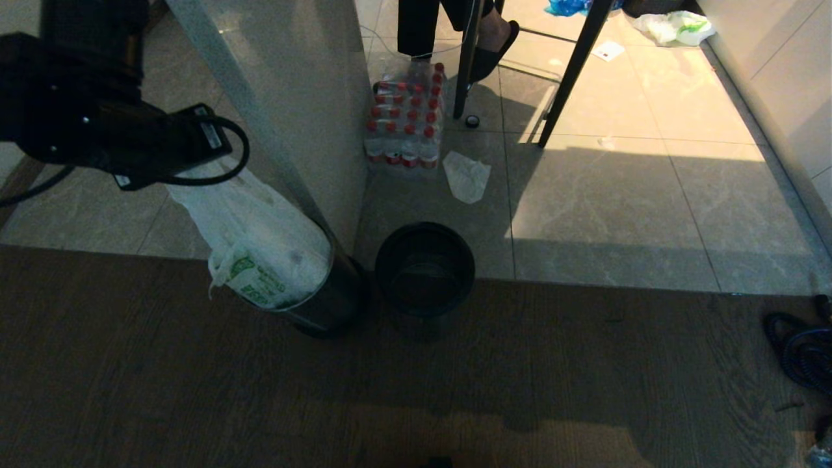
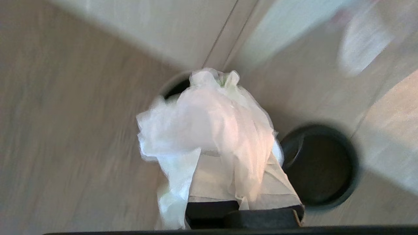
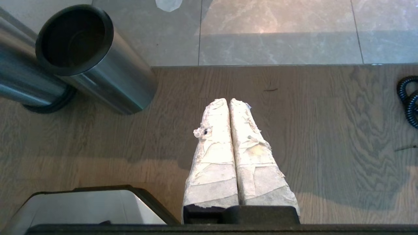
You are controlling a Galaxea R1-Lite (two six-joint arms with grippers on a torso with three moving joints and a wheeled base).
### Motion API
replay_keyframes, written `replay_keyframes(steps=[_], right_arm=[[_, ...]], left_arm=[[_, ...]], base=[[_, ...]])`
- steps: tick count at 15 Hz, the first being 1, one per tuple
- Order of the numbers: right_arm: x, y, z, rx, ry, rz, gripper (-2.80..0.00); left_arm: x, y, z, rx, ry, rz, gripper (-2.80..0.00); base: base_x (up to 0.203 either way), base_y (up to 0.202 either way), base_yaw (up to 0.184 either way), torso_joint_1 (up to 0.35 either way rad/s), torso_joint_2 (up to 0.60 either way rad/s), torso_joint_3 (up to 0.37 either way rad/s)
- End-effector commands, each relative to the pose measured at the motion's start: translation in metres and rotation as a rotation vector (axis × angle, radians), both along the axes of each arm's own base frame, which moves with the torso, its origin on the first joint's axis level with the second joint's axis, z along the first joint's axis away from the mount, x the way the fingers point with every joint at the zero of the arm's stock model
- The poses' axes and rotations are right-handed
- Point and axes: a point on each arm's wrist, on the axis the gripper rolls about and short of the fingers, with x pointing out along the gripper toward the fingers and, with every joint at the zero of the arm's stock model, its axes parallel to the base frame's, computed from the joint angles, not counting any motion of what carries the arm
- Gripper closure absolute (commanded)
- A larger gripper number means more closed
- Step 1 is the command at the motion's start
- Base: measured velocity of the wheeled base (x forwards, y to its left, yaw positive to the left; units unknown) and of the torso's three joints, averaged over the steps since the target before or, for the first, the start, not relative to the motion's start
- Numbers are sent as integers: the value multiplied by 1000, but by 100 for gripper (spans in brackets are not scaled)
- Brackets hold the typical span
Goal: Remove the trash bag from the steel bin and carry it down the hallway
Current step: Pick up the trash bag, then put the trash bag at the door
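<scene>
The thin translucent white plastic trash bag point(image 1: 253, 234) with green print near its lower end hangs stretched from my left claw point(image 2: 243, 209), its bottom part still down inside the small shiny steel cylinder bin point(image 1: 328, 292) and draped over the near rim. My left claw is clamped tight on the gathered top of the bag; in the left wrist view the white film bunches up over the fingers and hides most of them. The claw sits up and to the left of the bin, at the far-left of the head view.

Just right of the steel bin, nearly touching it, stands a second round bin with a black rim point(image 1: 424, 270), open and dark inside. Both stand on brown wood-grain flooring point(image 1: 455, 390) at the edge where it meets the glossy beige-grey tiles point(image 1: 650, 195). A pale wall corner point(image 1: 292, 97) rises just behind the steel bin.

Farther off on the tiles sit a shrink-wrapped pack of red-capped bottles point(image 1: 406, 123) and, just to its right and nearer, a crumpled white scrap point(image 1: 467, 175). Beyond them a person's leg and dark slipper point(image 1: 494, 42) show beside black furniture legs point(image 1: 572, 71).

My right claw point(image 3: 230, 104), wrapped in pale tape, hangs over the wood floor well right of the bins, fingers pressed together and holding nothing. A coiled dark cable point(image 1: 803, 348) lies at the far right.
</scene>
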Motion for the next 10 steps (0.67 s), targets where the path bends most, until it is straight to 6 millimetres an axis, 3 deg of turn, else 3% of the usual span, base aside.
replay_keyframes(steps=[1,7,10], right_arm=[[0,0,0,0,-1,1,0],[0,0,0,0,-1,0,0],[0,0,0,0,-1,0,0]], left_arm=[[-14,-1,24,8,-70,-13,0],[-30,1,33,57,-56,10,0],[-53,2,45,45,-96,-11,0]], base=[[0,0,0,0,0,0],[0,0,0,0,0,0],[0,0,0,0,0,0]])
